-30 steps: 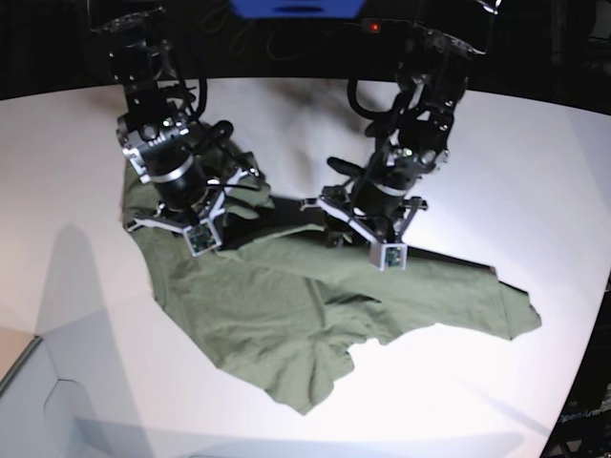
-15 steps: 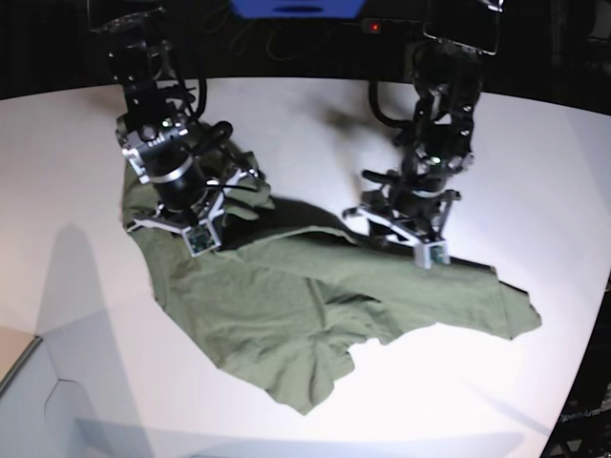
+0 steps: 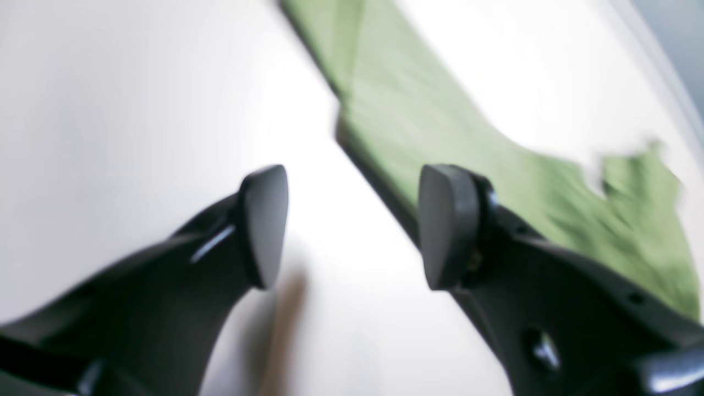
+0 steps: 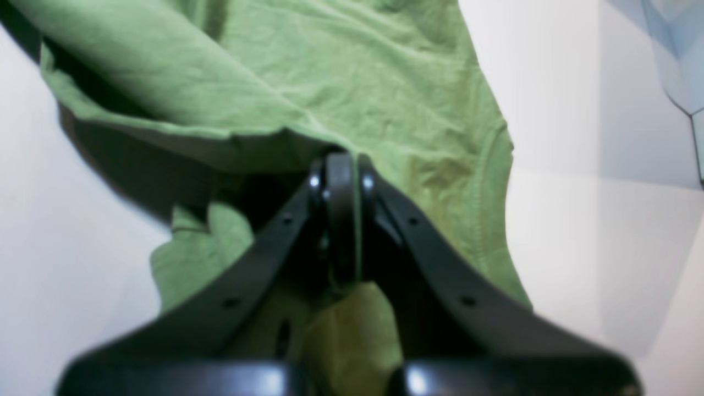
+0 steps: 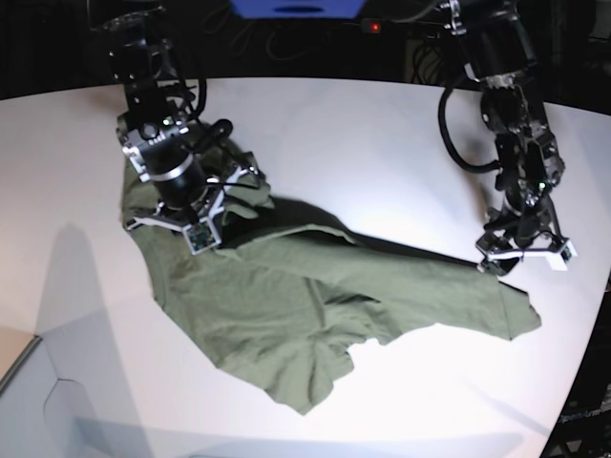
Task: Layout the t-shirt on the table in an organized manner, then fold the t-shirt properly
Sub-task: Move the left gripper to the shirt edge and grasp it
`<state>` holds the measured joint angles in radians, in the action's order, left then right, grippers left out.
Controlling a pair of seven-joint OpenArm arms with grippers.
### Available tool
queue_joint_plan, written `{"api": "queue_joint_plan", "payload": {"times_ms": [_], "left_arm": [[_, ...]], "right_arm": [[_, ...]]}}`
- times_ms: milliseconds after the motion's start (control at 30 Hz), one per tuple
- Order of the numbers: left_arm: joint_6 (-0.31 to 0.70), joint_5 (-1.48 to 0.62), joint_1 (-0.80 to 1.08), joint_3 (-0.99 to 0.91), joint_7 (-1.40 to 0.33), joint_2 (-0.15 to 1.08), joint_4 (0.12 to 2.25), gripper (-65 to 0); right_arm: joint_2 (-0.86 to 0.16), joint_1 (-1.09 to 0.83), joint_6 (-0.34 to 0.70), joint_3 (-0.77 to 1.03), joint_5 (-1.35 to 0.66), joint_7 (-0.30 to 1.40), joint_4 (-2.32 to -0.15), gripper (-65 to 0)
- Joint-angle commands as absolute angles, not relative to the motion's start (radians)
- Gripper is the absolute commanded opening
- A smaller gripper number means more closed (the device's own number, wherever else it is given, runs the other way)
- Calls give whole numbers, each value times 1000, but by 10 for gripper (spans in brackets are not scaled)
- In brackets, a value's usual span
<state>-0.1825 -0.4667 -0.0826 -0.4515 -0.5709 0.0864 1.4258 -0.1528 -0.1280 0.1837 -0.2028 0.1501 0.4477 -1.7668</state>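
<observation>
A blue panel (image 5: 296,8) sits at the top edge of the base view, against a dark background. A small red light (image 5: 374,27) glows just to its right. Dark cables (image 5: 250,33) hang beneath the panel. A pale angular surface (image 5: 33,405) fills the lower left corner.

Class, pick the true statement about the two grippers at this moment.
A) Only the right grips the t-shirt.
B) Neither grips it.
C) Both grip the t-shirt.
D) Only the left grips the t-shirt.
A: the right gripper pinches a fold of the t-shirt, while the left gripper stands open with only table between its fingertips.
</observation>
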Motion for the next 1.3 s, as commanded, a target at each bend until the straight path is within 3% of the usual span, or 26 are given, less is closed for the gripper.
{"api": "queue_joint_plan", "payload": {"times_ms": [0,367,633,767,1000,1167,1267], "left_arm": [[-176,-475,-116,-455,-564,88,1412,-282],[-173,-476,-309,-452,-541,182,1086,-284],[-173,-476,-329,-226,-367,223,969,-290],[-173,-476,-329,-206,-308,219,917,-382],[-173,-476,-329,-203,-272,219,871,-426],[-173,-476,-332,-205,-272,220,871,-623],[-173,-475,-346,-203,-272,220,860,-648]], "right_arm": [[-156,-116,180,-200,147,423,-1784,-650],[-177,-119,180,-200,147,423,-1784,-650],[-177,-117,180,-200,147,423,-1782,-650],[-177,-114,180,-200,147,423,-1782,-650],[-177,-111,180,-200,147,423,-1773,-650],[-174,-110,180,-200,147,423,-1758,-650],[-173,-111,180,-200,147,423,-1756,-650]]}}
